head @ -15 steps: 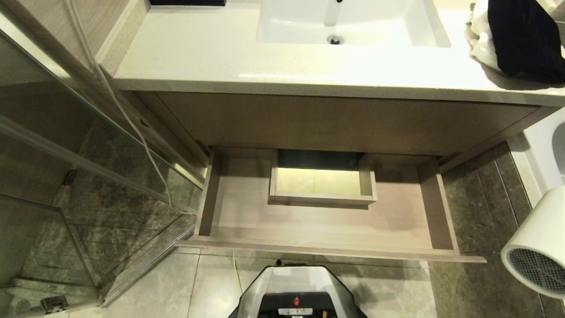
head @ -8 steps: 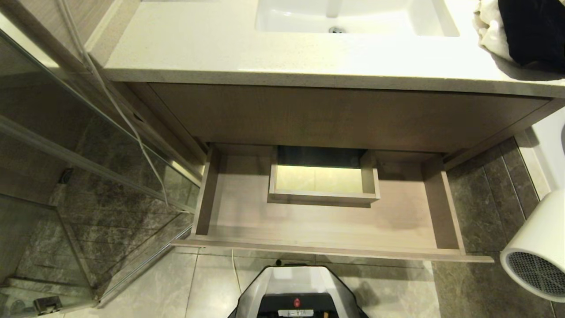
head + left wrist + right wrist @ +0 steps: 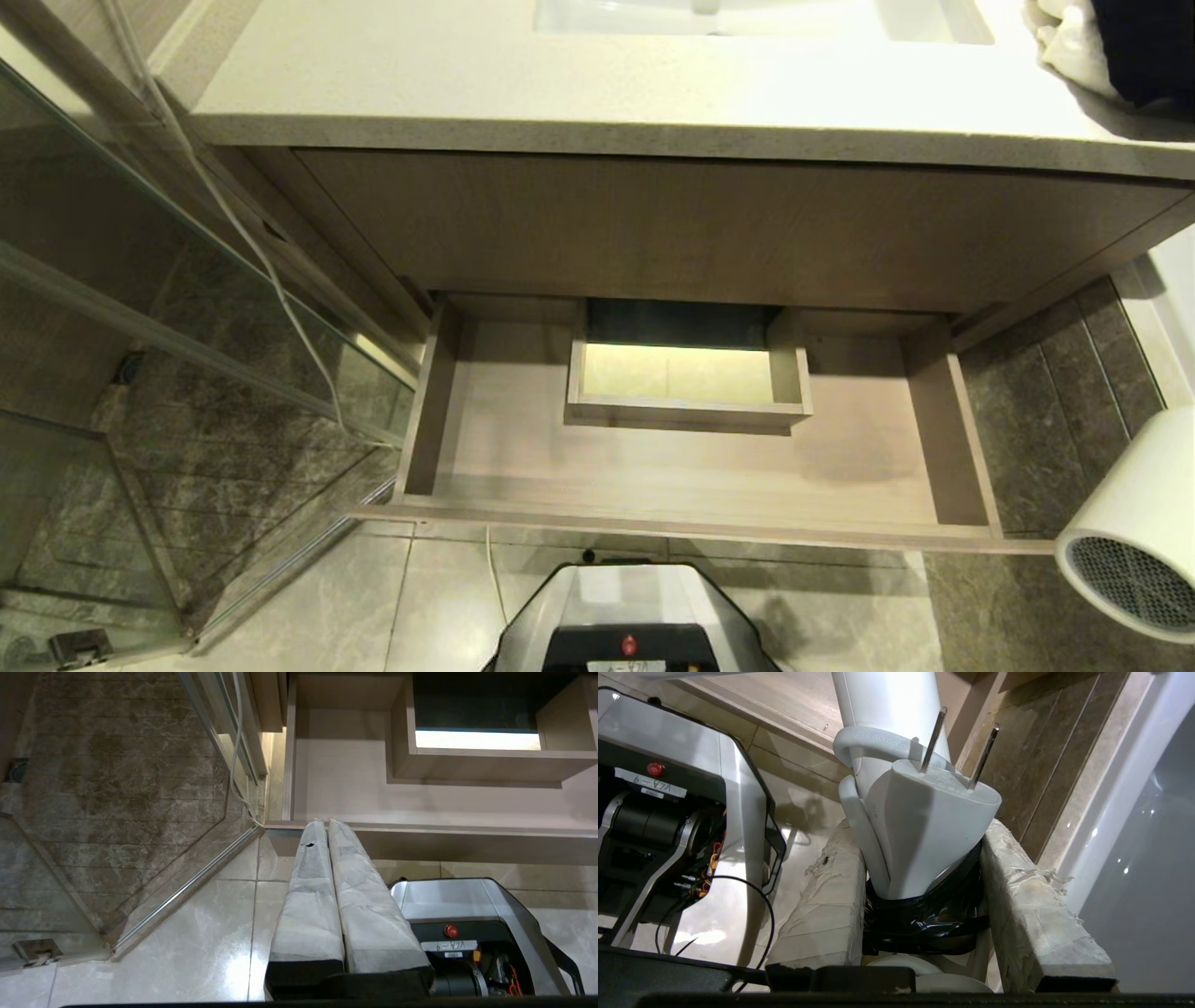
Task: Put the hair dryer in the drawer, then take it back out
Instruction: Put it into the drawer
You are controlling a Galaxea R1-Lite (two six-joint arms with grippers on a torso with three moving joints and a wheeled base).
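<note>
glass panel [image 3: 140,308]: far left of head view, over dark marbled tile, a thin white cable [image 3: 233,224] running down along it
left gripper [image 3: 324,823]: seen only in left wrist view, padded fingers pressed together, nothing between them, tips hanging over the drawer's front edge near its left corner
countertop [image 3: 560,103]: pale stone, across top of head view, sink basin cut off at the top edge
cabinet panel [image 3: 709,224]: plain wood-grain front under the countertop, shut
drawer [image 3: 672,467]: pulled out below the panel, pale beige floor bare, boxed rectangular cut-out [image 3: 686,378] at back centre, front edge toward the robot
robot base [image 3: 630,621]: bottom centre of head view, grey shell with a red button, on light floor tile just in front of the drawer
cloth pile [image 3: 1111,47]: white and dark fabric on the countertop, top right corner
hair dryer [image 3: 1125,532]: white barrel at right edge of head view, dark mesh end facing the camera, outside the drawer, just beside its right front corner, off the floor
right gripper [image 3: 924,882]: clamped part-way on the hair dryer's handle end, padded fingers [image 3: 826,905] on both sides of the black strap and coiled cord
plug [image 3: 934,807]: white, two metal prongs pointing up away from the wrist, cord wrapped round the handle beside it
white fixture [image 3: 1148,835]: glossy curved surface next to the right gripper, what it is unclear
</note>
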